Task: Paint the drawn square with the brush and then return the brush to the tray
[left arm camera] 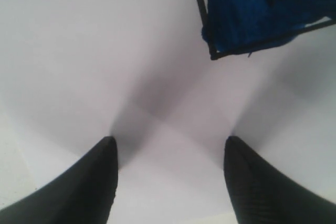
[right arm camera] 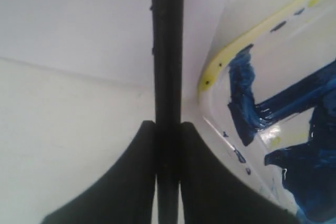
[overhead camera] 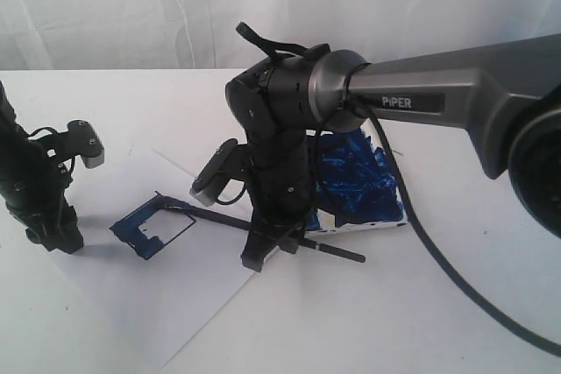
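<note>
The brush (overhead camera: 219, 215) lies low and nearly flat over the paper, and my right gripper (overhead camera: 266, 250) is shut on its shaft. Its tip reaches the far corner of the drawn square (overhead camera: 151, 229), which is streaky blue along two sides and white in the middle. In the right wrist view the brush (right arm camera: 167, 51) runs straight out from between the closed fingers of that gripper (right arm camera: 168, 129). The blue-smeared tray (overhead camera: 396, 214) sits just behind the right gripper. My left gripper (overhead camera: 54, 239) stands open left of the square, empty; the left wrist view shows the gripper (left arm camera: 170, 145) over paper near the square (left arm camera: 247, 14).
The white paper sheet (overhead camera: 175, 295) lies on a white table and reaches under the tray's near corner. The tray's yellowish rim (right arm camera: 220, 61) is close beside the right fingers. A black cable (overhead camera: 438, 269) trails from the right arm across the table.
</note>
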Motion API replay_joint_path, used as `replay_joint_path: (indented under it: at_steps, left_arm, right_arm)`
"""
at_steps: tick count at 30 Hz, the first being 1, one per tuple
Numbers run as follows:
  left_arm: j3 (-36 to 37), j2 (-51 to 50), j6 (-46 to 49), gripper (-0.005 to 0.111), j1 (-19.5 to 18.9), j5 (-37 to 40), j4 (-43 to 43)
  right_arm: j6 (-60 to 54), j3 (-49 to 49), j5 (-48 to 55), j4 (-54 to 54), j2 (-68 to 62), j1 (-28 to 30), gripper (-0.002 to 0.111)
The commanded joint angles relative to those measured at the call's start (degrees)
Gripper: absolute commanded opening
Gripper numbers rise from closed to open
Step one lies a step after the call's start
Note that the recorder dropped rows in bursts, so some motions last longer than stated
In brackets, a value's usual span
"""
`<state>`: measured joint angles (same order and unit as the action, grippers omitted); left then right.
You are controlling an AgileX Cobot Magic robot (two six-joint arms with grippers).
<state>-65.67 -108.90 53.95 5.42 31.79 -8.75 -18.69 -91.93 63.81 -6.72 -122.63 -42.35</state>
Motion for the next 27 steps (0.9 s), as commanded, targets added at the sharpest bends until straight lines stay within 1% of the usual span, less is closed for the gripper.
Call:
replay_joint_path:
  at_steps: [1, 4, 5, 7, 11, 24, 27]
  left_arm:
    - [1.0, -1.8, -0.4, 0.064, -0.1, 1.3, 0.3]
    - [1.0, -1.8, -0.4, 0.064, -0.1, 1.3, 0.3]
    - [1.0, -1.8, -0.4, 0.064, -0.1, 1.3, 0.3]
    - [1.0, -1.8, -0.4, 0.064, -0.1, 1.3, 0.3]
    - [1.0, -1.8, -0.4, 0.064, -0.1, 1.3, 0.3]
    - [1.0, -1.8, -0.4, 0.064, -0.1, 1.3, 0.3]
    - [1.0, -1.8, -0.4, 0.064, -0.1, 1.3, 0.2]
  right_arm:
    - [0.9, 0.0, 0.3, -1.1, 0.2, 0.2, 0.000]
    - [0.0, 0.0, 0.3, -1.1, 0.2, 0.2, 0.000]
    - [-4.1, 0.0, 1.3, 0.2, 0.2, 0.0, 0.000]
    - [-7.0, 0.0, 3.0, 2.3, 0.2, 0.0, 0.000]
    - [-9.6, 0.0, 6.1, 3.2, 0.5, -0.3, 0.000]
    - [-11.1, 0.0, 6.2, 5.2, 1.2, -1.2, 0.000]
    - [-8.7, 0.0, 5.6, 5.0, 1.2, -1.2, 0.000]
